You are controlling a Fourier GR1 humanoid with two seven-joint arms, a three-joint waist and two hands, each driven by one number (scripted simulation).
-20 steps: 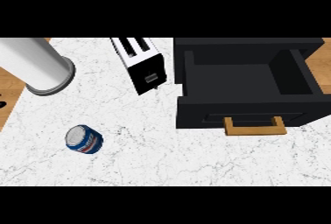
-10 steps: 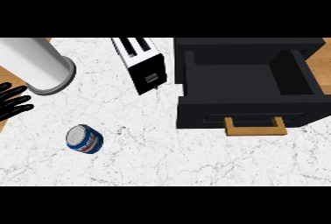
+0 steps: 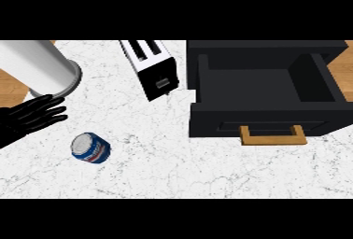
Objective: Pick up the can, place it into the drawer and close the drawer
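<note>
A blue can [image 3: 90,148] with a silver top and a red-and-white band stands on the white marble counter [image 3: 158,163], left of the middle. My left hand [image 3: 31,116] comes in from the left edge, fingers straight and spread, open, just above and left of the can without touching it. The black drawer [image 3: 207,93] stands pulled open at the right, nothing inside it, its wooden handle [image 3: 273,135] facing the near edge. My right hand is out of view.
A tall white cylinder [image 3: 38,65] stands at the back left, right by my left hand's fingertips. A white and black toaster [image 3: 151,67] lies between it and the drawer. Wooden floor shows past the counter's left and right edges.
My left hand has come in from the left edge and moved right, now reaching over the counter near the can. The can and drawer have not moved.
</note>
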